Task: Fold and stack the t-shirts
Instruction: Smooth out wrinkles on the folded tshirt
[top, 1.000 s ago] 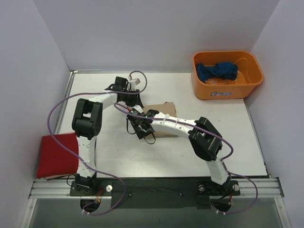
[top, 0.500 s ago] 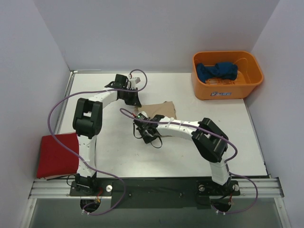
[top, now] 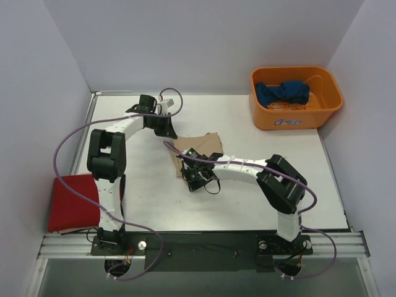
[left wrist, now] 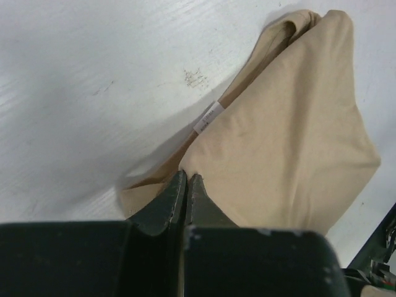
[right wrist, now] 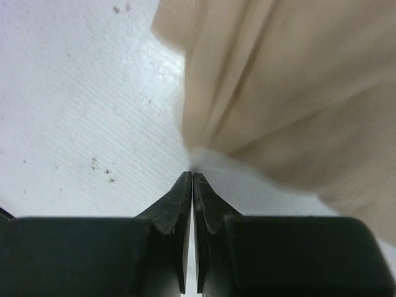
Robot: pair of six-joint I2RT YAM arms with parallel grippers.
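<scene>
White table [top: 247, 204] | left hand [left wrist: 187, 176] clenched on tan t-shirt [left wrist: 291, 136] | right hand [right wrist: 192, 175] grips it too

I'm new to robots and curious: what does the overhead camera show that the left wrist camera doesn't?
Overhead only: an orange plastic bin holding a dark blue t-shirt, a folded red t-shirt at the near left, the left arm and right arm. Left wrist only: a white label on the tan cotton t-shirt, and the left jaws shut on its edge. Both: that tan t-shirt on the white table.
</scene>
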